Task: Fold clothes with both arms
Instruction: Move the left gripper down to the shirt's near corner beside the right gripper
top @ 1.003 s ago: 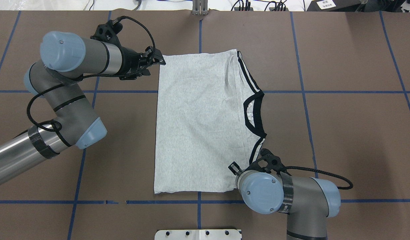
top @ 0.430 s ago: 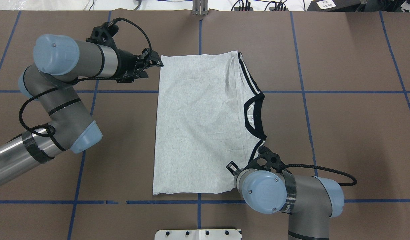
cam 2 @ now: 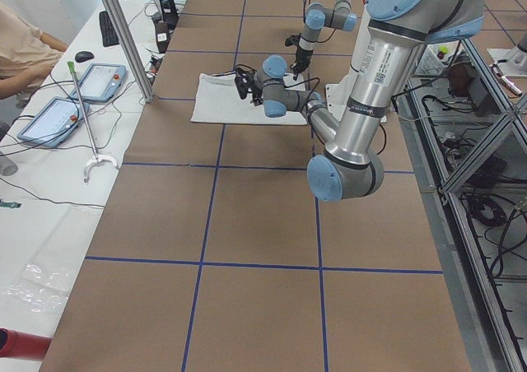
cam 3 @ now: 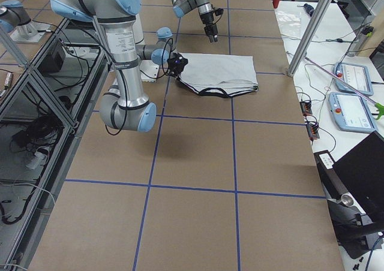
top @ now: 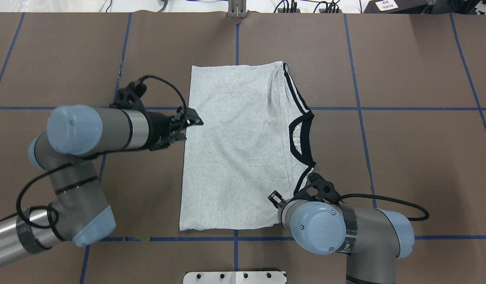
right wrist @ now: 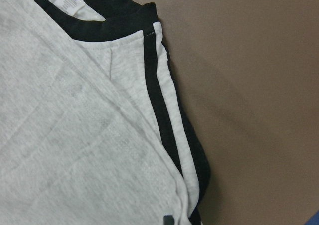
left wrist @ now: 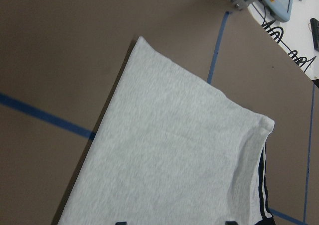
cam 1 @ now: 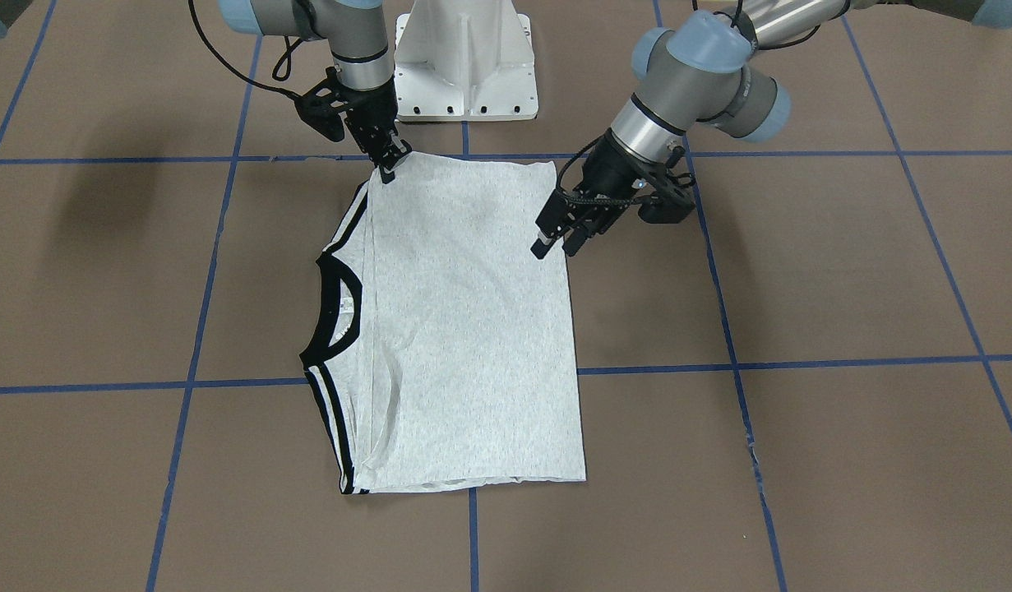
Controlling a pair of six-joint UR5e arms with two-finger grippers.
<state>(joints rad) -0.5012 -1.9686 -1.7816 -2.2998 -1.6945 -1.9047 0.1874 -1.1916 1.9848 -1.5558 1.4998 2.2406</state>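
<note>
garment: we are seeing a light heather-grey t-shirt lying flat in the middle of the brown paper-covered table, folded into a long rectangle.
garment edges: its black ribbed collar is facing the robot's right, with black double stripes running along the shoulders on either side of it. the plain folded edge is facing the robot's left.
left gripper: the black two-finger left gripper is hanging at the t-shirt's plain left edge, along its far half. we are not managing to tell whether it is touching the cloth.
left fingers: its fingertips are standing well apart at the bottom of the left wrist view, holding nothing, with grey cloth lying below them.
right gripper: the black two-finger right gripper is holding the t-shirt's corner nearest the white metal pedestal slightly up off the table, at the striped shoulder end.
right fingers: we are reading them as pinched together on that striped corner. in the right wrist view only one dark tip is showing, right at the cloth's edge.
overhead view: the right arm's grey joint is covering its gripper from above.
table markings: thin blue tape lines are crossing the table in a grid, some passing under the t-shirt.
</note>
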